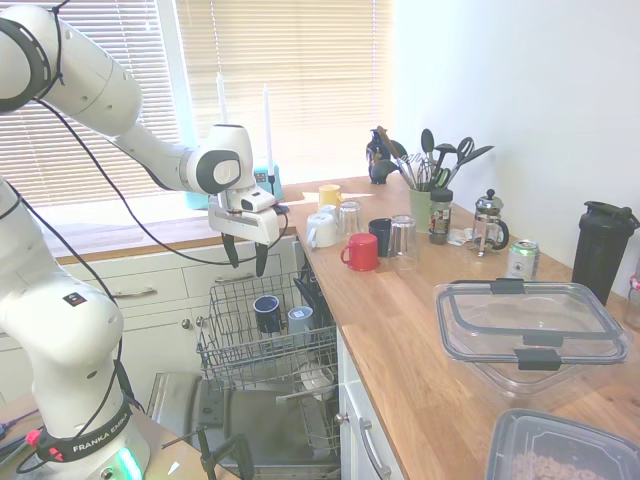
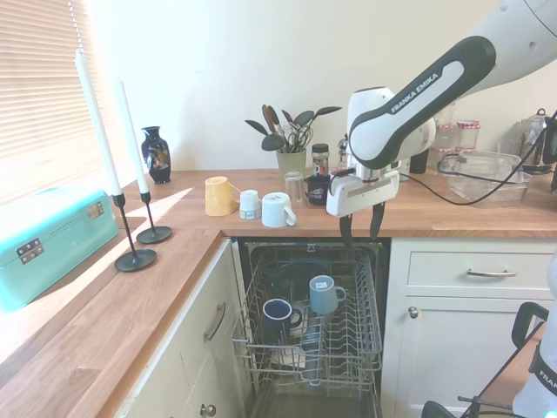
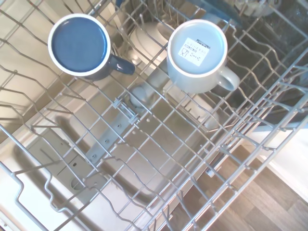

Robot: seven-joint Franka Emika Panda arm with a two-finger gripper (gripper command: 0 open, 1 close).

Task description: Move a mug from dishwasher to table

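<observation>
Wire rack (image 3: 159, 159), navy mug (image 3: 79, 45) in it, below open claw (image 1: 246, 258)

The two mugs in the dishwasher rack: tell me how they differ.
The dark navy mug is near black with a white base rim; the pale blue-grey mug is light all over. The pale mug's base carries a printed label; the navy mug's base is plain. In the second exterior view the navy mug sits lower and nearer the rack's front than the pale one. Both stand upside down, handles out sideways, below the hand.
</observation>
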